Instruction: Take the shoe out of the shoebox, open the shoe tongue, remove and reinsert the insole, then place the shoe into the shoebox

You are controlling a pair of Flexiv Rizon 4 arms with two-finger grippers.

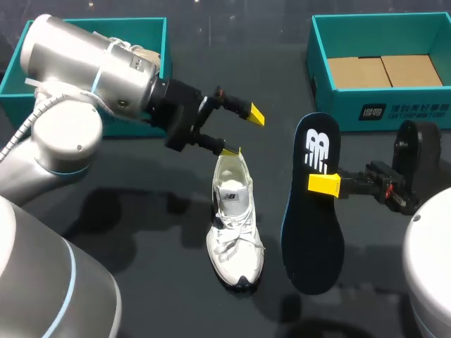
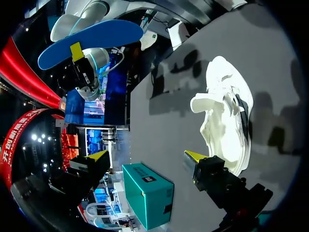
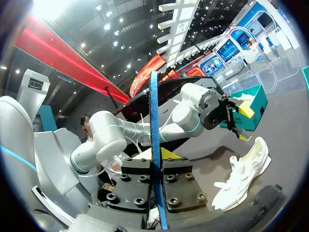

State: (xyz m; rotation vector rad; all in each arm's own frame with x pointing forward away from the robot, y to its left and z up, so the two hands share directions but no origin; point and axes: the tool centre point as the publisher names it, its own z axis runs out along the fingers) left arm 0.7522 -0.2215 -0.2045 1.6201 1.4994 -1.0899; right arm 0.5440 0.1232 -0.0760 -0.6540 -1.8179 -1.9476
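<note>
While right gripper (image 1: 325, 184) pinches insole (image 1: 310, 232) mid-edge, left gripper (image 1: 243, 132) hangs wide open, empty, beside shoe (image 1: 236, 225) heel. Insole likely light, floppy; grip heel collar.

my head camera sits above and behind me, looking down on the bench (image 1: 162, 282) from well back. my left arm (image 1: 91, 70) and right arm (image 1: 430, 274) come in from the sides, and the shoe (image 1: 236, 225) lies mid-frame. the left wrist camera looks out along the left jaws, low across the bench, with the shoe (image 2: 227, 106) close ahead and the insole (image 2: 91, 41) farther off. the right wrist camera looks along the right jaws, with the insole (image 3: 155, 145) edge-on right at the lens. all three views share the shoe, and each wrist view takes in the other arm.
</note>
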